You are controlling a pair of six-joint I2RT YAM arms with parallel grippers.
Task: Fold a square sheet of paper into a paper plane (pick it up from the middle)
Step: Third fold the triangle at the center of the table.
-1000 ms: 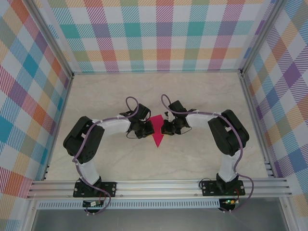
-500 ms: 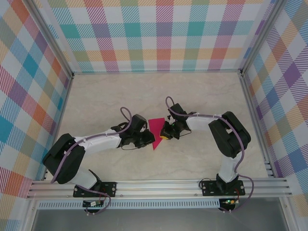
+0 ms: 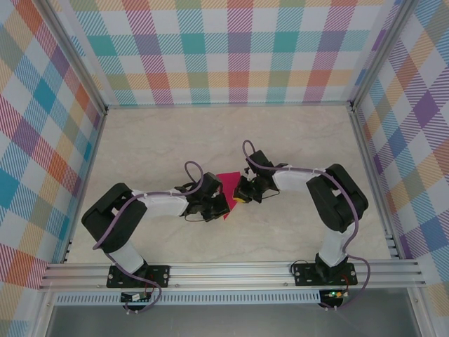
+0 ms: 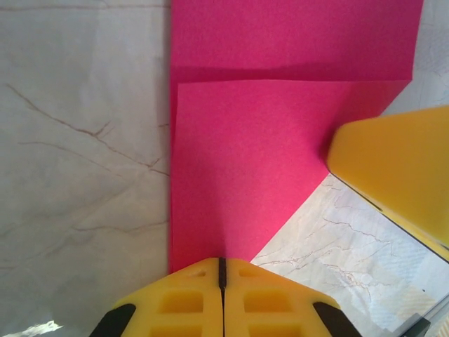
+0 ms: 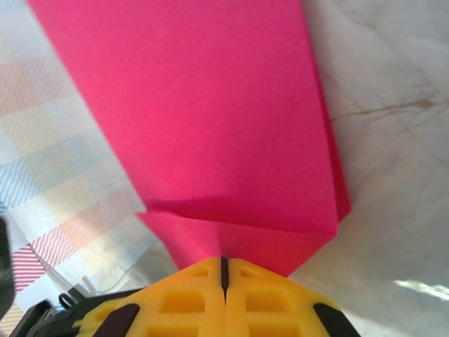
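paper plane (image 4: 245, 175): matt paper | table (image 3: 154, 147): smooth marbled, slight sheen | rails (image 3: 231, 270): brushed metal

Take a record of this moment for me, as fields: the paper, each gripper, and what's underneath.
paper: pink paper, partly folded, layers overlapping, tapering to a point toward the arm bases
left gripper: left gripper shut on the paper near its narrow end
right gripper: right gripper shut on the paper at its right edge
position: between the two grippers, mid-table
surface: pale marbled table
lifted or lying flat: cannot tell
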